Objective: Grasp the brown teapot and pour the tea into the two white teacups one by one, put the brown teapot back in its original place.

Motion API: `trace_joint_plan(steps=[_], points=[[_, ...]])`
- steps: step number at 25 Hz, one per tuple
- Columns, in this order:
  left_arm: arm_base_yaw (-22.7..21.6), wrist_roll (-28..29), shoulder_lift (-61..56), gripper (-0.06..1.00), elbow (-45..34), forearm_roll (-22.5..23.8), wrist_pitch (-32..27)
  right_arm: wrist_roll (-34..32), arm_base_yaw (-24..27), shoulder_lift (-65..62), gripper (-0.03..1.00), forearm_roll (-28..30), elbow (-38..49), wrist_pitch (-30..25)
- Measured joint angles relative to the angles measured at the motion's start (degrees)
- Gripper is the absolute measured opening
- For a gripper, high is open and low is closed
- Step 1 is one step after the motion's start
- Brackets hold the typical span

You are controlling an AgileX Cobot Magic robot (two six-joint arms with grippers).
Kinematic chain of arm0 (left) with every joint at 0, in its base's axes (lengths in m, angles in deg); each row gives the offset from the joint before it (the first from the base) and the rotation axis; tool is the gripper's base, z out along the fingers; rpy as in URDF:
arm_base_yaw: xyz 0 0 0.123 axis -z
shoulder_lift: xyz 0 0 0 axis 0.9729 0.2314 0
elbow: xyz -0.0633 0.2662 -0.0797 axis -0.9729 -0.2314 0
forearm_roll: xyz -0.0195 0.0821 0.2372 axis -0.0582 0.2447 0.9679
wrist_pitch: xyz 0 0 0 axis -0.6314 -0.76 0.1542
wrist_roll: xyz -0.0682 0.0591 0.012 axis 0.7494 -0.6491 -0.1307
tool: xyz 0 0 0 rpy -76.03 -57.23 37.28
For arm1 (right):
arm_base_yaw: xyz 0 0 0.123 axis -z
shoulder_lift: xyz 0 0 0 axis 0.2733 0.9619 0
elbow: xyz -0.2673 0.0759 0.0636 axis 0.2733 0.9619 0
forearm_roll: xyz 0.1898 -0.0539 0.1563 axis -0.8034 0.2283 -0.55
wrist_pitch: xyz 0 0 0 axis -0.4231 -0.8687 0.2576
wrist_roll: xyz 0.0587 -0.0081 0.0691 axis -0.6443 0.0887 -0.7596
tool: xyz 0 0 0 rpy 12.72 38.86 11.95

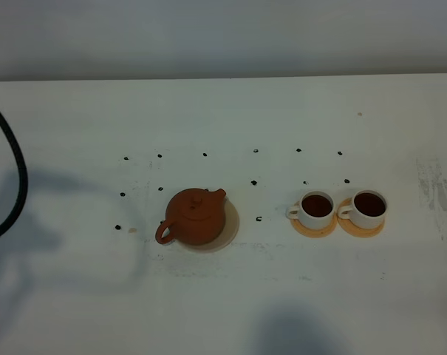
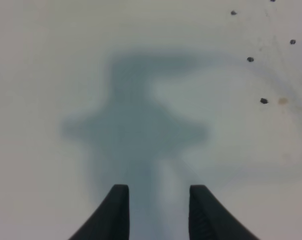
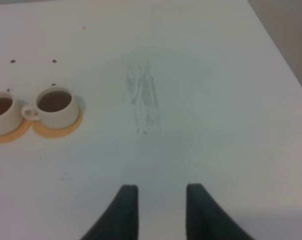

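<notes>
The brown teapot [image 1: 196,217] stands upright on a pale beige disc [image 1: 229,226] left of centre, lid on, handle toward the front left. Two white teacups [image 1: 316,208] [image 1: 369,208] sit on orange-tan coasters at the right, both holding dark tea. The right wrist view shows them too [image 3: 55,107] [image 3: 1,113]. My left gripper [image 2: 158,192] is open and empty over bare table, away from the teapot. My right gripper [image 3: 160,192] is open and empty, off to the side of the cups. Neither gripper shows in the high view.
A black cable [image 1: 12,170] curves along the far left edge. Small dark marks [image 1: 254,182] dot the white table [image 1: 223,296] around the teapot and cups. A grey scuff [image 1: 436,188] lies near the right edge.
</notes>
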Motion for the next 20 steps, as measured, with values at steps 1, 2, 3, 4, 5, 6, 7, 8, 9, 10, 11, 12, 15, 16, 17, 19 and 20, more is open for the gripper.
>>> trace_joint_plan(steps=[1, 2, 3, 4, 5, 6, 7, 8, 9, 10, 11, 12, 15, 16, 17, 19, 20], points=[[0.0, 0.0, -0.46, 0.28, 0.0, 0.0, -0.39, 0.0, 0.0, 0.0, 0.23, 0.0, 0.0, 0.0], [0.0, 0.0, -0.78, 0.28, 0.01, -0.07, -0.94, 0.0, 0.0, 0.0, 0.23, 0.0, 0.0, 0.0], [0.0, 0.0, -0.76, 0.28, 0.06, -0.29, -1.4, 0.0, 0.0, 0.0, 0.23, 0.0, 0.0, 0.0], [0.0, 0.08, -0.76, 0.28, 0.06, -0.67, -1.53, 0.0, 0.0, 0.0, 0.23, 0.0, 0.0, 0.0], [-0.04, 0.21, -0.76, 0.28, 0.06, -1.22, -1.47, 0.0, 0.0, 0.0, 0.23, 0.0, 0.0, 0.0], [-0.04, 0.76, -0.76, 0.28, 0.06, -1.87, -1.41, 0.0, 0.0, 0.0, 0.23, 0.0, 0.0, 0.0], [-0.04, 1.64, -0.76, 0.28, 0.06, -2.54, -1.18, 0.0, 0.0, 0.0, 0.23, 0.0, 0.0, 0.0], [-0.04, 2.45, -1.06, 0.28, 0.06, -3.19, -0.87, 0.0, 0.0, 0.0, 0.23, 0.0, 0.0, 0.0], [-0.04, 3.29, -1.46, 0.28, 0.06, -3.81, -0.73, 0.0, 0.0, 0.0, 0.23, 0.0, 0.0, 0.0], [-0.04, 3.78, -2.11, 0.28, 0.06, -4.13, -0.78, 0.0, 0.0, 0.0, 0.23, 0.0, 0.0, 0.0], [-0.04, 4.1, -2.88, 0.28, 0.06, -4.12, -0.91, 0.0, 0.0, 0.0, 0.23, 0.0, 0.0, 0.0], [0.07, 4.22, -4.08, 0.28, -0.07, -3.97, -1.11, 0.0, 0.0, 0.0, 0.23, 0.0, 0.0, 0.0], [0.12, 5.45, -9.51, 0.28, -1.86, -2.39, -1.18, 0.0, 0.0, 0.0, 0.23, 0.0, 0.0, 0.0], [0.12, 5.98, -12.03, 0.28, -3.26, -2.08, -1.12, 0.0, 0.0, 0.0, 0.23, 0.0, 0.0, 0.0], [0.12, 6.65, -14.8, 0.28, -4.69, -2.08, -1.08, 0.0, 0.0, 0.0, 0.23, 0.0, 0.0, 0.0], [0.12, 7.53, -20.07, 0.28, -8.94, -2.06, -1.08, 0.0, 0.0, 0.0, 0.23, 0.0, 0.0, 0.0], [0.12, 7.75, -23.03, 0.28, -10.94, -2.01, -1.08, 0.0, 0.0, 0.0, 0.23, 0.0, 0.0, 0.0]])
